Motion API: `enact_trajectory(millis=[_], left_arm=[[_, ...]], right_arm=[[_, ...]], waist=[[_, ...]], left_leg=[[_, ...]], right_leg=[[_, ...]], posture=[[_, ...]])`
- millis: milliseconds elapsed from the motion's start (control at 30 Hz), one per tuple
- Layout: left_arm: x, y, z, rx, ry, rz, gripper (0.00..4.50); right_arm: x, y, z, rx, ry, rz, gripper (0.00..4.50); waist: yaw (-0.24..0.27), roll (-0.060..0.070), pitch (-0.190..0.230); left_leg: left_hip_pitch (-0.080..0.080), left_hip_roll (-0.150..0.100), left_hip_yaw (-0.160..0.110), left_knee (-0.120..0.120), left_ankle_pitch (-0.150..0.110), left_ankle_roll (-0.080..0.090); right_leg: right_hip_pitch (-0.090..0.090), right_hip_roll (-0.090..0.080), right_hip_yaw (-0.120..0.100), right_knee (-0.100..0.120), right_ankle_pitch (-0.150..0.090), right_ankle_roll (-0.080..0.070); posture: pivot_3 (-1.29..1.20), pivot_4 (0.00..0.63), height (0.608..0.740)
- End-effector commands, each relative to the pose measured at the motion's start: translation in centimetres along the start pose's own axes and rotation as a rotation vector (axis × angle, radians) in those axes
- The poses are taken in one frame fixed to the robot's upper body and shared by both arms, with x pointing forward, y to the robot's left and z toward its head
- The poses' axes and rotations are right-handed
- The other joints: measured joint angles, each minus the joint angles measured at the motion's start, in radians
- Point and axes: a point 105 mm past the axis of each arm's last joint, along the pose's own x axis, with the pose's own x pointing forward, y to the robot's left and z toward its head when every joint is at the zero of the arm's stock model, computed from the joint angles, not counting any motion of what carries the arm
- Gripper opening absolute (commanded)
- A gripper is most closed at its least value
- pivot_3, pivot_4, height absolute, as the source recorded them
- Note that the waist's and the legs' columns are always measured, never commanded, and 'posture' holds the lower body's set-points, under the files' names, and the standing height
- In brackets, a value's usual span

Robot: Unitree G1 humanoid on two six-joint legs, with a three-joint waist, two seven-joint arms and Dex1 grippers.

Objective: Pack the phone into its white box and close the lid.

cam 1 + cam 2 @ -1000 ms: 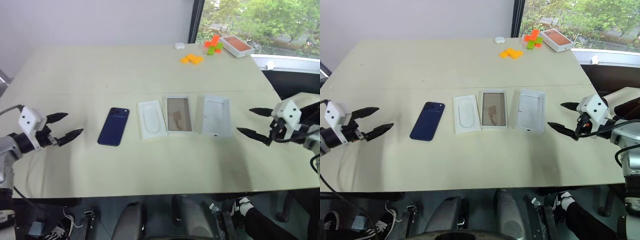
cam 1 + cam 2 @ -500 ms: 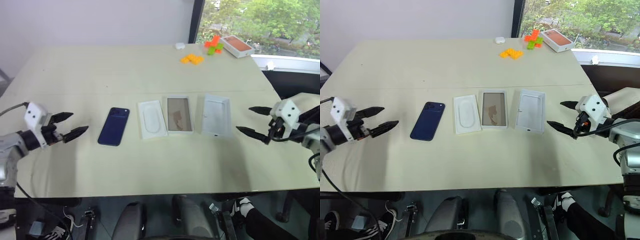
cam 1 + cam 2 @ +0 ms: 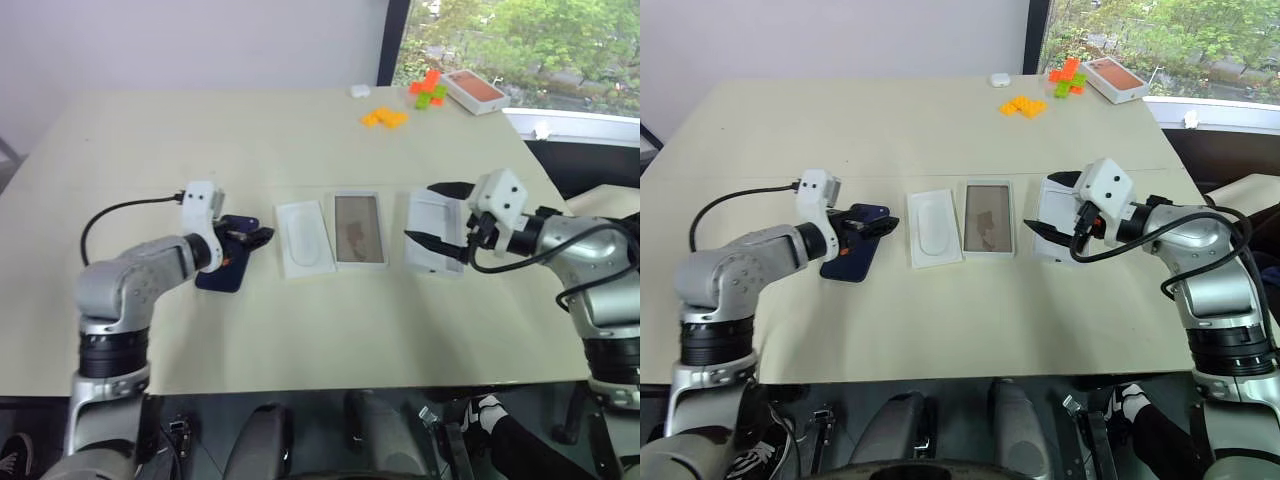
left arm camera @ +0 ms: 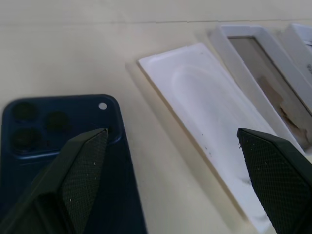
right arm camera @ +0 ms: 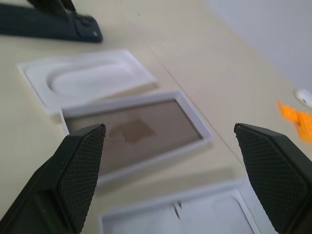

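Observation:
The dark blue phone (image 3: 218,275) lies flat on the table, left of a row of white parts. My left gripper (image 3: 256,238) hovers open over the phone's upper end, one finger above its camera corner (image 4: 29,122). Right of the phone lies a flat white insert (image 3: 303,238), then the white box (image 3: 359,228) with its brownish floor up. The lid (image 3: 436,260) lies furthest right, hollow side up. Above the lid's left part my right gripper (image 3: 420,212) stands open and holds nothing.
Along the table's back edge sit orange blocks (image 3: 384,118), green and orange blocks (image 3: 428,92), an orange-topped white box (image 3: 473,90) and a small white object (image 3: 359,91). The table's front edge (image 3: 330,372) runs well below the row.
Both arms swung inward from the table's sides. The left gripper came to the phone and rolled; the right gripper came over the lid. Both stayed open.

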Motion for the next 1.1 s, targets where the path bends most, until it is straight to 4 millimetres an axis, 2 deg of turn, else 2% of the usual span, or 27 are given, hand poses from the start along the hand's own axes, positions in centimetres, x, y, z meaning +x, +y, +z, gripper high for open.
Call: enact_trajectory(millis=[33, 167, 267, 500, 600, 833, 867, 1000, 1100], left_arm=[[0.9, -0.8, 0.6, 0.004, -0.027, 0.035, 4.46], [1.8, -1.4, 0.6, -0.059, -0.023, 0.04, 4.46], [2.5, -1.6, -0.4, -0.122, 0.014, 0.056, 4.46], [3.2, -3.0, -0.9, -0.199, 0.026, 0.012, 4.46], [3.3, -3.0, -1.4, -0.262, 0.038, 0.007, 3.64], [3.5, -2.4, -2.8, -0.344, 0.073, 0.053, 0.21], [3.5, -2.4, -2.8, -0.362, 0.066, 0.047, 0.05], [3.2, -1.9, -2.4, -0.432, 0.024, 0.035, 0.05], [2.0, -1.1, -0.9, -0.506, -0.06, -0.015, 0.05]], right_arm=[[0.1, -0.2, 1.4, -0.033, -0.038, -0.011, 4.43], [0.0, -0.4, 1.3, -0.029, -0.033, -0.01, 4.43], [0.0, -0.6, 1.4, -0.031, -0.033, -0.017, 4.43], [0.2, -0.5, 1.5, -0.026, -0.041, -0.024, 4.43], [0.1, -0.5, 1.6, -0.033, -0.04, -0.026, 4.5], [-0.1, -0.6, 1.9, -0.036, -0.045, -0.035, 4.5], [-0.1, -0.6, 1.9, -0.037, -0.047, -0.036, 4.5], [-0.2, -0.7, 2.0, -0.037, -0.048, -0.036, 4.5], [-0.3, -0.7, 1.9, -0.034, -0.046, -0.04, 4.5]], waist=[[0.001, 0.0, 0.0], [-0.001, 0.0, 0.0], [-0.001, 0.0, 0.0], [-0.001, 0.0, 0.0], [0.0, 0.0, 0.0], [0.0, 0.0, 0.0], [0.0, 0.0, 0.0], [-0.001, 0.0, 0.0], [-0.002, 0.0, 0.0]], left_leg=[[0.0, 0.0, 0.0, 0.0, 0.0, 0.0], [0.0, 0.0, 0.0, 0.0, 0.0, -0.001], [0.0, 0.0, 0.0, 0.0, 0.0, -0.001], [0.0, 0.0, 0.0, 0.0, 0.0, -0.001], [0.0, -0.001, 0.0, 0.0, 0.0, -0.001], [0.0, -0.001, 0.0, 0.0, 0.0, -0.001], [0.0, -0.001, 0.0, 0.0, 0.001, -0.001], [0.0, -0.001, 0.0, 0.0, 0.001, -0.001], [0.0, -0.001, 0.0, 0.0, 0.001, -0.001]], right_leg=[[0.0, 0.0, 0.0, 0.0, 0.0, 0.0], [0.0, 0.0, 0.0, 0.0, 0.0, 0.0], [0.0, 0.0, 0.0, 0.0, 0.0, 0.0], [0.0, 0.0, 0.0, 0.0, 0.0, 0.0], [0.0, 0.0, 0.0, 0.0, 0.0, 0.0], [0.0, 0.0, 0.0, -0.001, 0.0, 0.0], [0.0, 0.0, 0.0, -0.001, 0.0, 0.0], [0.001, 0.0, 0.0, -0.001, 0.0, 0.0], [0.001, 0.001, 0.0, -0.001, 0.0, 0.0]], posture=[[0.0, 0.15, 0.74], [0.0, 0.15, 0.74], [0.0, 0.15, 0.74], [0.0, 0.15, 0.74], [0.0, 0.15, 0.74], [0.0, 0.15, 0.74], [0.0, 0.15, 0.74], [0.0, 0.15, 0.74], [0.0, 0.15, 0.74]])
